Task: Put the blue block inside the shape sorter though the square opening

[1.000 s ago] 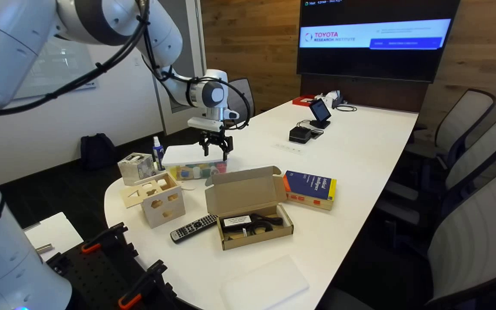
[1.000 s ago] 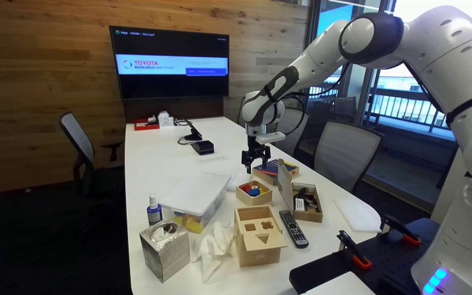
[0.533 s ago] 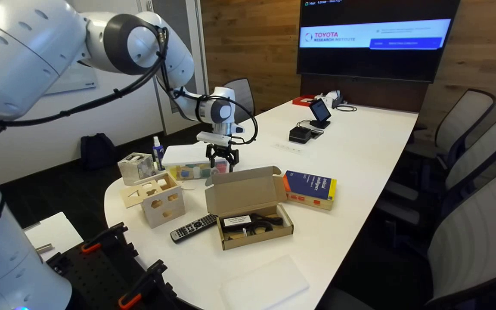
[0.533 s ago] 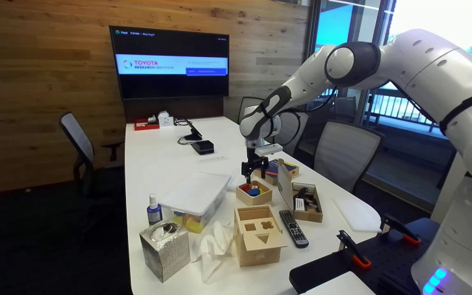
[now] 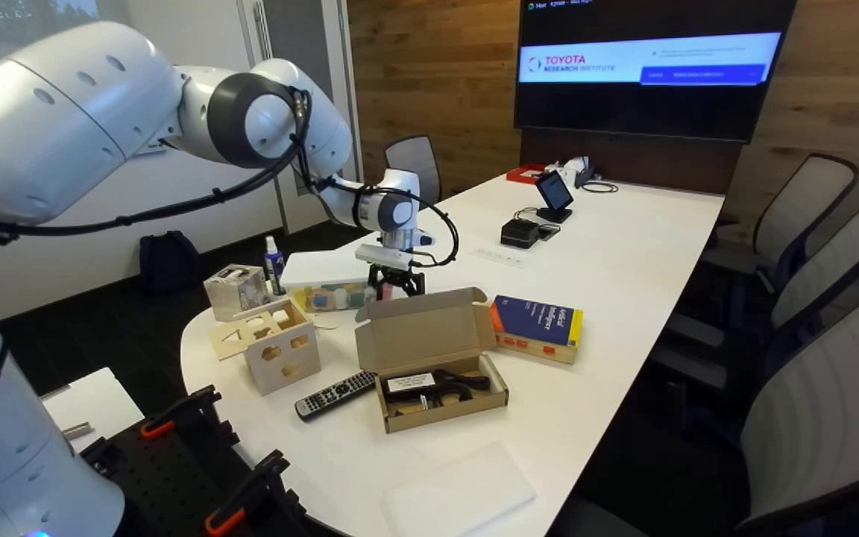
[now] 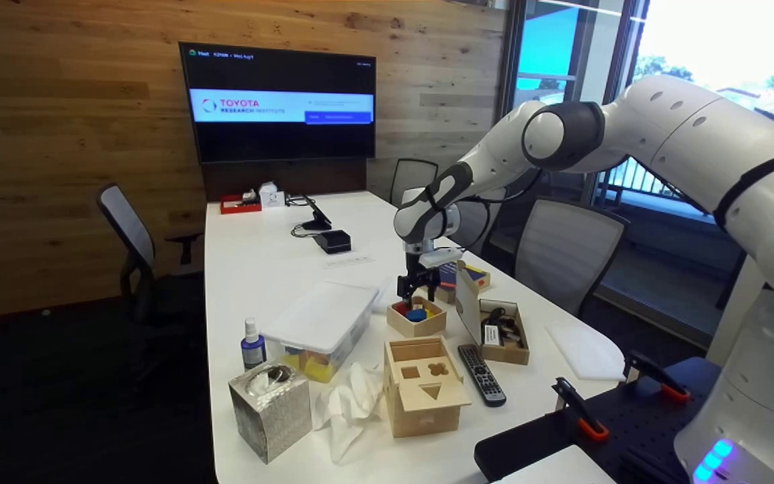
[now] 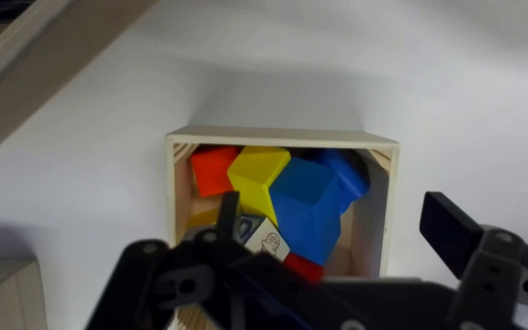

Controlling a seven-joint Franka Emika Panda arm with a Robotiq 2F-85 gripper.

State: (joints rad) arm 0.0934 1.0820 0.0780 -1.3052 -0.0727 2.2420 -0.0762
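Blue block (image 7: 307, 206) lies in the open wooden tray (image 7: 282, 134), with a red piece (image 7: 213, 172) and a white printed block (image 7: 268, 243). Tray on the white desk (image 6: 252, 269), nearer the end by the robot base (image 6: 740, 403) than the end by the wall screen (image 6: 283, 104), well in from both long edges. Wrist view: block's long axis runs roughly robot end to screen end, a little askew of the long edges; darker face points to the robot end. Flat or tipped up: cannot tell. Yellow piece (image 7: 255, 174) close by on the side of the chairs (image 5: 832, 272); 2nd blue piece (image 7: 344, 176), rounder, just beside, toward the long edge by the tissue box (image 6: 269, 410).

Gripper (image 7: 338, 221) low over the tray, jaws spread wide; in wrist view the block shows in the gap between the 2 fingers. Contact: cannot tell.

Shape sorter (image 6: 424, 422) upright toward the robot end, between tissue box and remote (image 6: 481, 375). Square opening (image 6: 410, 372) faces up, in a half-open lid (image 6: 451, 396) jutting toward the robot end.
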